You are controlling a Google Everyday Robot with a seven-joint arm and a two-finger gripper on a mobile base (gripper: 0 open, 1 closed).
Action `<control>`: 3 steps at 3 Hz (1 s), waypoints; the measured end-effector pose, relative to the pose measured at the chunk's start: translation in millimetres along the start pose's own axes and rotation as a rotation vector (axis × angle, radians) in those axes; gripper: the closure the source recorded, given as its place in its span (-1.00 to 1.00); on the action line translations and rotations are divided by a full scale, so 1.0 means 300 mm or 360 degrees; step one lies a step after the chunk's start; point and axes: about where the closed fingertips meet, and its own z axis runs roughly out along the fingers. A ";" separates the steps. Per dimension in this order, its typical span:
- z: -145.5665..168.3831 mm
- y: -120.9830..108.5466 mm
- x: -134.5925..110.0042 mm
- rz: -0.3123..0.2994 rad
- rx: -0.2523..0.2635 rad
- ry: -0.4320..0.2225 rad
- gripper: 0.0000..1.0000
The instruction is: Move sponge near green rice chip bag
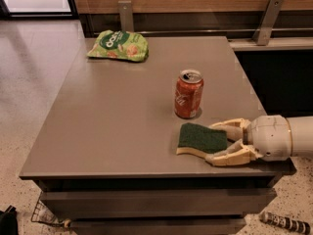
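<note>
The sponge (pixel 200 137), dark green on top over pale yellow foam, lies flat on the grey table (pixel 122 111) near its front right edge. My gripper (pixel 213 142) reaches in from the right, low on the table. Its two cream fingers (pixel 229 156) press against the back and front edges of the sponge's right end, so it is shut on the sponge. The green rice chip bag (pixel 119 45) lies at the far left of the table, well away from the sponge. The sponge's right end is partly hidden by the fingers.
An orange-red soda can (pixel 188 94) stands upright just behind the sponge, close to the gripper's upper finger. The table's front edge runs right below the gripper. A wall rail with metal brackets (pixel 268 19) stands behind the table. A wire basket (pixel 46 214) sits on the floor at lower left.
</note>
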 end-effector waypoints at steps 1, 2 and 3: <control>-0.057 0.024 -0.032 -0.0008 0.0015 0.0051 1.00; -0.158 -0.006 -0.077 0.0012 0.0073 0.0134 1.00; -0.282 -0.123 -0.125 0.0056 0.0222 0.0224 1.00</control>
